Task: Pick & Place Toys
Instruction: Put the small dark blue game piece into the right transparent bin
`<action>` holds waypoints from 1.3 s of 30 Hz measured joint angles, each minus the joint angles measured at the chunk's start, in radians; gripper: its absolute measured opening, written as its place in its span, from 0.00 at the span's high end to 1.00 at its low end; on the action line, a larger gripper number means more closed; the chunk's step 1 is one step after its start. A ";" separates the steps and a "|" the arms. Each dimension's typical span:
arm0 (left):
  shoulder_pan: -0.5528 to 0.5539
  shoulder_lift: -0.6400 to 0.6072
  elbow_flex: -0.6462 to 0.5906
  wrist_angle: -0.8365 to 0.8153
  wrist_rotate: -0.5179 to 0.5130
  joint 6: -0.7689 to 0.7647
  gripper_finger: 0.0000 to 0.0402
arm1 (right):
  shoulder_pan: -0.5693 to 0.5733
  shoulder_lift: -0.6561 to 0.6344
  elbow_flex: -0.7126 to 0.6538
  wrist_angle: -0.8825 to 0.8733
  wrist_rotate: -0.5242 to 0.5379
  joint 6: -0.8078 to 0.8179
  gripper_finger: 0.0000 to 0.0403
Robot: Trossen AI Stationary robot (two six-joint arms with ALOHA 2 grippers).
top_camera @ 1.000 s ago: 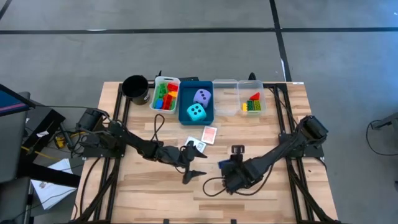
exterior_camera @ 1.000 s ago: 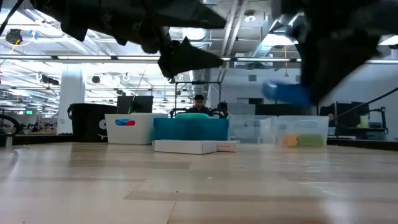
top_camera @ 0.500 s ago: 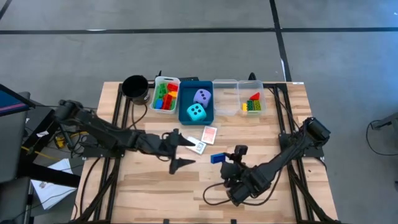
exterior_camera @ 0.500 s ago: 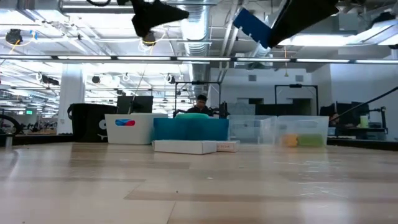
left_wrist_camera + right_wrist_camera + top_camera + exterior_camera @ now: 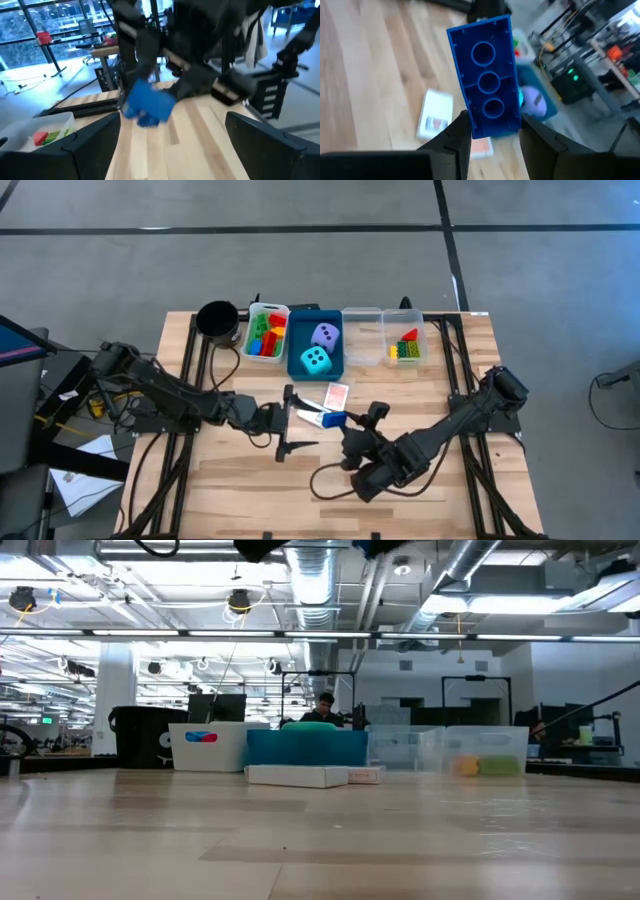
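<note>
A blue plastic brick (image 5: 334, 420) hangs above the middle of the table with my right gripper (image 5: 347, 427) shut on it; the right wrist view shows its hollow underside (image 5: 487, 75). My left gripper (image 5: 292, 420) stands open just left of the brick, which shows ahead of its spread fingers (image 5: 147, 102). Two card packs (image 5: 338, 396) (image 5: 314, 414) lie flat on the table under and behind the brick. A lavender die (image 5: 325, 334) and a cyan die (image 5: 315, 360) sit in the blue tray (image 5: 298, 366). My right gripper pinches the blue brick between its two fingers (image 5: 456, 140), one on each long side at the brick's near end (image 5: 492, 125). The rest of the brick sticks out ahead of the fingers, along them. It is lifted clear of the table.
At the far edge stand a black cup (image 5: 217, 320), a white tray (image 5: 254, 315) with coloured bricks, the blue tray, and two clear trays (image 5: 362, 350) (image 5: 403, 315), one with a few bricks. Bare wood lies toward the near edge.
Both arms have risen. My right gripper has carried the blue brick up and toward the left gripper while turning its wrist, staying shut on it. My left gripper has drawn back a little toward the table's left edge, rolled, and stayed open.
</note>
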 joint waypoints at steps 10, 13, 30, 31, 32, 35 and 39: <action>0.000 0.035 0.000 0.014 0.002 0.064 0.12 | 0.016 0.000 0.000 0.199 0.084 -0.144 0.68; -0.003 0.035 0.000 0.075 0.005 0.091 0.12 | 0.015 0.000 0.000 0.224 0.081 -0.143 0.68; -0.003 0.035 0.000 0.150 0.112 0.171 0.16 | 0.008 0.000 0.000 0.298 0.072 -0.144 0.68; -0.003 0.035 0.000 0.154 0.113 0.171 0.18 | 0.008 0.000 0.000 0.298 0.072 -0.144 0.68; -0.003 0.035 0.000 0.158 0.113 0.171 0.20 | 0.009 0.000 0.000 0.299 0.072 -0.144 0.68; -0.003 0.035 0.000 0.171 0.112 0.171 0.27 | 0.008 0.000 0.000 0.298 0.071 -0.144 0.68; -0.003 0.035 0.000 0.173 0.097 0.171 0.39 | 0.008 0.001 0.000 0.300 0.070 -0.144 0.68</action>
